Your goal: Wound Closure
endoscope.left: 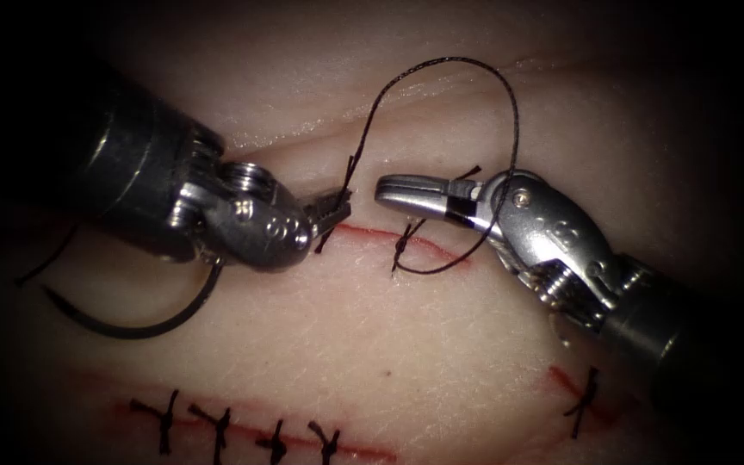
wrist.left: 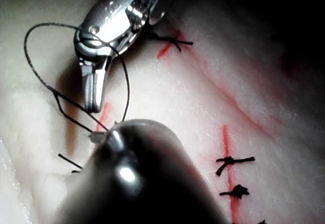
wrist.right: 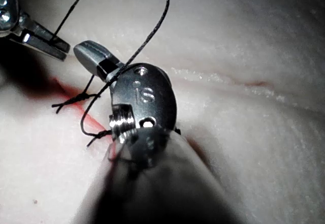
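With the thread looped around the right claw, whose closed jaws hold nothing above the cut, the left claw grips the thread, while the needle lies free left of the cut.

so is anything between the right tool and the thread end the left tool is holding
Nothing visible stands between them. The left arm's silver needle driver grips the thin black thread near its end; the right arm's silver needle driver faces it across bare pale tissue. The thread loop drapes over the right tool. The dark curved needle lies free on the left.
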Available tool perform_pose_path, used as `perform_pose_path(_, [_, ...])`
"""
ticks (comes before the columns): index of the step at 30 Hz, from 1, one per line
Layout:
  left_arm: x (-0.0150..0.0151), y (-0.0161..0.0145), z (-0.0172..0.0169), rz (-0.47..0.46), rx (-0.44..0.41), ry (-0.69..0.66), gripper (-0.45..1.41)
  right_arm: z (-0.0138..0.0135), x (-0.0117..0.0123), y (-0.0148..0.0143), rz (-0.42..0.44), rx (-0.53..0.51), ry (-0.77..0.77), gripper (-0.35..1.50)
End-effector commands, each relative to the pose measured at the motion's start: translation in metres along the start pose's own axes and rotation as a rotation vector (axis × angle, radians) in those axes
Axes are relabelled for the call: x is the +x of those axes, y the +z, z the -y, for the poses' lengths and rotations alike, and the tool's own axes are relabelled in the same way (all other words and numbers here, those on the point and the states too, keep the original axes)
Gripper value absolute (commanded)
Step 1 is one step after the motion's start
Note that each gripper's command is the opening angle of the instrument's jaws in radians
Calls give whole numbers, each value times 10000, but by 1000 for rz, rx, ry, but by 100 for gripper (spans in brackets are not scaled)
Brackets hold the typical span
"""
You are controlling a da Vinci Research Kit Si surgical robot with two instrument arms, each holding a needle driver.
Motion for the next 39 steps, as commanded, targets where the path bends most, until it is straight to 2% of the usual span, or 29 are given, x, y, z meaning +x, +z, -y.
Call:
perform_pose_path(1, [0,9,-10,8,1,1,-45,3,-5,9,-10,6,-5,-35])
perform_pose_path(4, [2,24,-18,28,4,5,-45,8,1,9,-32,9,-14,-35])
perform_pose_path(14, [7,37,-25,34,2,20,-45,14,14,6,-70,-9,-38,-35])
perform_pose_path(18, [14,38,-33,29,1,29,-45,8,18,10,-90,-80,-74,-35])
perform_pose_path(29, [22,26,-55,29,5,37,-45,11,8,30,123,-365,-127,-35])
perform_pose_path(32, [19,19,-61,34,10,49,-45,14,0,31,195,-453,-79,-35])
perform_pose_path(35, [15,11,-68,40,14,56,-45,19,-11,30,250,-517,43,-35])
perform_pose_path(36, [12,8,-70,40,14,62,-45,20,-15,30,245,-539,95,-32])
perform_pose_path(39, [7,-1,-74,45,13,68,-45,23,-28,28,228,-615,260,9])
